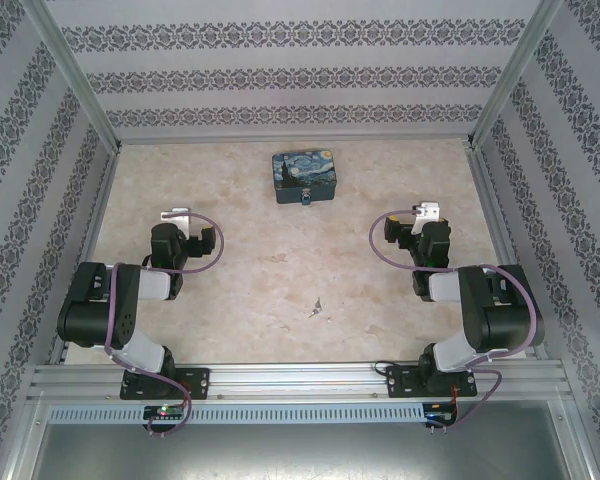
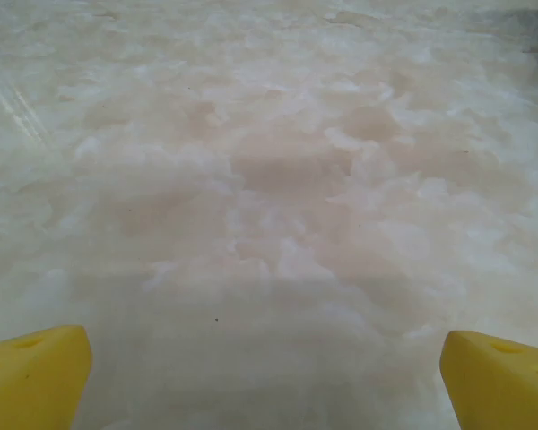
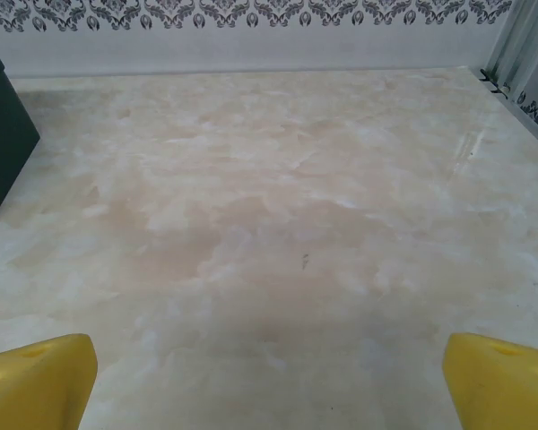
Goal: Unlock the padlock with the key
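- Two spread grippers to choose from: left gripper (image 1: 175, 214) and right gripper (image 1: 424, 211), yellow fingers (image 2: 31, 376) wide apart in both wrist views, nothing pinched.
- Key (image 1: 315, 309): flat on the table (image 1: 230, 290), back toward the bases from both grippers, roughly midway between the arms, a shade closer to the right one.
- Long axis seemingly slanted, near-left to far-right; too small to be sure.
- Padlock (image 1: 305, 200): at the near face of the tin (image 1: 302, 172), seemingly touching it, farther out, between the grippers, about as near one as the other.
- Likely next: reach back and inward with the right gripper, fingers set across the key's length, then carry it out to the padlock.
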Action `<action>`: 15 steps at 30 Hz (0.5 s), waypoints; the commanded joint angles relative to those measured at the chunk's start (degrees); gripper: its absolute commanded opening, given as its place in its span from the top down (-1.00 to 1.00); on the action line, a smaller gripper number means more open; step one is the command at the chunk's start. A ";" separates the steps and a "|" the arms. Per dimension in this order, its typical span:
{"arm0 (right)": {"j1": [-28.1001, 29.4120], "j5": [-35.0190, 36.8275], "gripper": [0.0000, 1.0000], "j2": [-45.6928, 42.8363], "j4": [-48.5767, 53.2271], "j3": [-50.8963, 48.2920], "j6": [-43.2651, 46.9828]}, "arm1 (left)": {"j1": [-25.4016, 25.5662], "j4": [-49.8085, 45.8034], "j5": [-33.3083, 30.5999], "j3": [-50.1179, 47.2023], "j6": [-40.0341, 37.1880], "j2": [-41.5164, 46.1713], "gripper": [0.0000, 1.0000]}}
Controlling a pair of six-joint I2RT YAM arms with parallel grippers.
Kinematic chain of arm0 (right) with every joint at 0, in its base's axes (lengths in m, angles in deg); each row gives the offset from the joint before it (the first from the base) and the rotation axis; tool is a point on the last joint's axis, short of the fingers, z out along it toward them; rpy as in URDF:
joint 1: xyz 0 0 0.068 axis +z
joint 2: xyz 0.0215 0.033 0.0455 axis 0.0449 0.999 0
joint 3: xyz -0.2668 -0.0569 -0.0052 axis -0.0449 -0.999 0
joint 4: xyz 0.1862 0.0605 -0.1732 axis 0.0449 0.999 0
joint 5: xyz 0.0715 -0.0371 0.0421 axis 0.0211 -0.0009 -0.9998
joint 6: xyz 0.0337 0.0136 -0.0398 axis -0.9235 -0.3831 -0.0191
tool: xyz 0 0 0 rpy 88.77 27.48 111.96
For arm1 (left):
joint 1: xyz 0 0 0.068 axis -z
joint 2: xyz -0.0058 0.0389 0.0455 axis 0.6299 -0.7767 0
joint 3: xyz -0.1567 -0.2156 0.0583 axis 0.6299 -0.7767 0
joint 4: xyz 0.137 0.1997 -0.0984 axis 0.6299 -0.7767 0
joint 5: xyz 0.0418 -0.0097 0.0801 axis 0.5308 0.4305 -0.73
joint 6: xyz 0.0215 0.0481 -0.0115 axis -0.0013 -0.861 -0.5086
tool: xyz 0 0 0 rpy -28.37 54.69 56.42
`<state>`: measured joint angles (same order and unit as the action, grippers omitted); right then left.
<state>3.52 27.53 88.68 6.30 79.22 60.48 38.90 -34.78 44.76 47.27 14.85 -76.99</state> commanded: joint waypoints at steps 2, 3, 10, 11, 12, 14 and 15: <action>0.02 -0.77 -0.96 -0.56 -0.59 0.85 1.03 | -0.83 1.44 0.75 1.05 -1.12 0.23 -0.99; 0.02 -0.77 -0.97 -0.62 -0.59 0.85 0.97 | -0.83 1.48 0.82 0.97 -1.17 0.19 -0.99; -0.06 -0.81 -0.96 -0.53 -0.50 0.91 0.81 | -0.82 1.34 0.79 1.02 -1.16 0.18 -0.99; -0.23 -1.22 -0.96 -0.53 -0.35 1.02 0.64 | -0.83 1.27 0.84 1.14 -1.17 0.24 -0.99; -0.49 -1.74 -0.97 -0.53 -0.40 1.02 0.49 | -0.82 1.26 0.84 1.13 -1.17 0.24 -0.99; -0.90 -2.46 -0.96 -0.48 -0.33 1.02 0.26 | -0.83 1.08 0.84 1.23 -1.16 0.19 -0.99; -1.01 -3.12 -0.97 -0.46 -0.33 1.10 0.07 | -0.82 1.08 0.84 1.23 -1.08 0.18 -0.99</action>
<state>3.31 26.83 88.68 6.32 79.22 60.46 38.90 -34.78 44.76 47.27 14.85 -76.99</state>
